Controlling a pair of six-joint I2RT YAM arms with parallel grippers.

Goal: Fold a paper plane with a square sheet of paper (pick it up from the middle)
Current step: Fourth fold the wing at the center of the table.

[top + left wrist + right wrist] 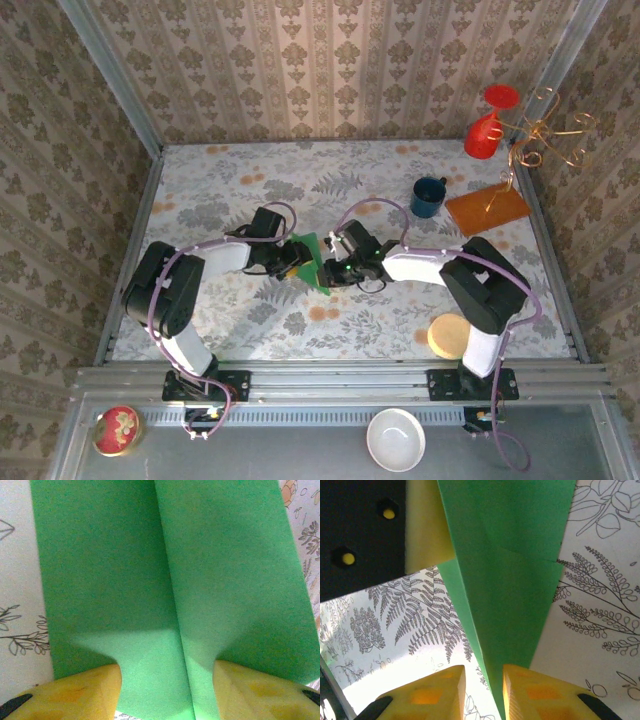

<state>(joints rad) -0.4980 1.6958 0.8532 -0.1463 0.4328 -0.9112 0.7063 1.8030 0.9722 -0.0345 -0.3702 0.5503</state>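
The bright green paper point(312, 262) lies mid-table, folded into a narrow pointed shape with a central crease. In the left wrist view the paper point(170, 580) spreads flat, its crease running between the fingers. My left gripper point(167, 690) is open over it, with its yellow fingertips point(85, 690) resting wide apart on the sheet. In the right wrist view the paper point(515, 580) tapers towards my right gripper point(484, 692). That gripper is open, with the tip running along the inner side of its right finger point(540, 695) and tablecloth showing in the gap. From above, the left gripper point(290, 262) and right gripper point(336, 268) face each other across the paper.
A blue mug point(429, 197) and an orange-brown board point(487, 210) sit at the back right. A red glass point(487, 125) and a gold wire stand point(545, 135) are beside them. A tan disc point(449, 335) lies near the right arm's base. A white bowl point(396, 439) sits below the front rail.
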